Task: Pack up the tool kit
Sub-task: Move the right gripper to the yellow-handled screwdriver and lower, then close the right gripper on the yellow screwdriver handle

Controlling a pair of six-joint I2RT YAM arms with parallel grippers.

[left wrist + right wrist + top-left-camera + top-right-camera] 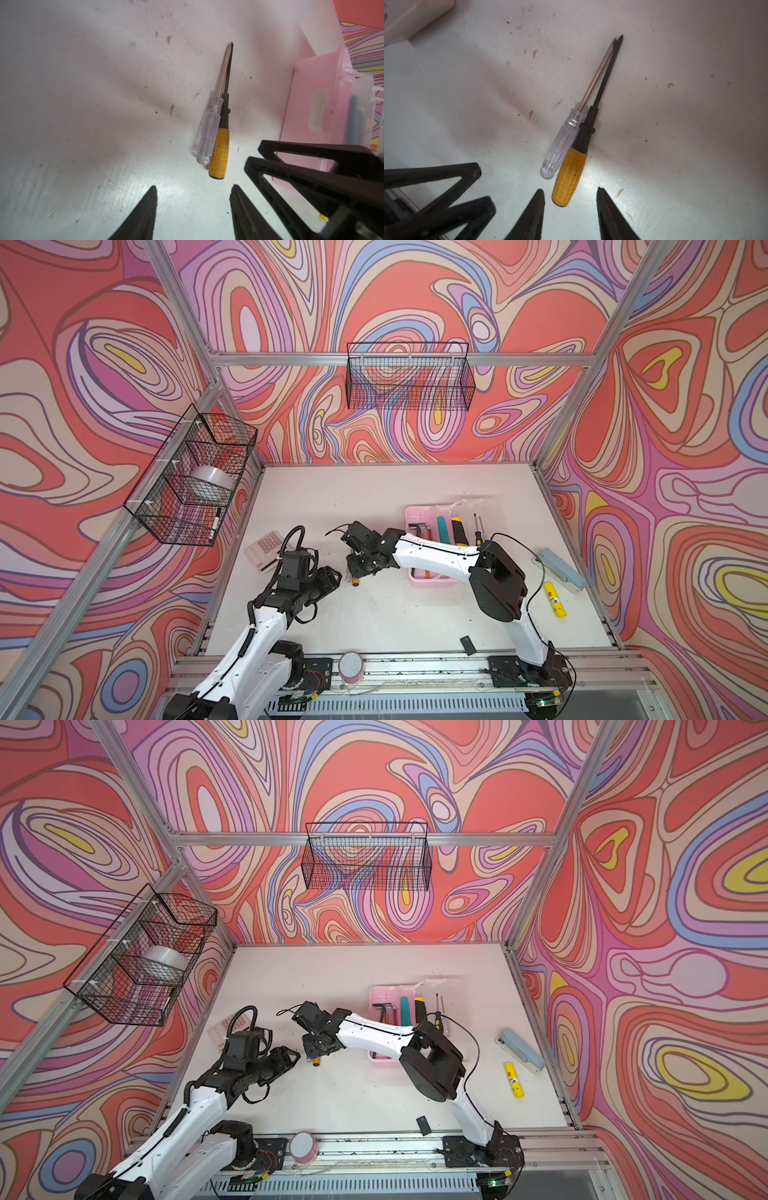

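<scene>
Two screwdrivers lie side by side on the white table, one with a clear handle and one with a yellow-black handle; both wrist views show them. My right gripper is open, with the yellow handle's butt end just between its fingertips. My left gripper is open beside it, holding nothing. In both top views the two grippers meet left of the open pink box, which holds hex keys, a teal knife and a yellow-black knife.
Two more screwdrivers lie right of the box by its clear lid. A calculator lies at the left. A blue-grey stapler and a yellow glue stick lie at the right. Wire baskets hang on the walls.
</scene>
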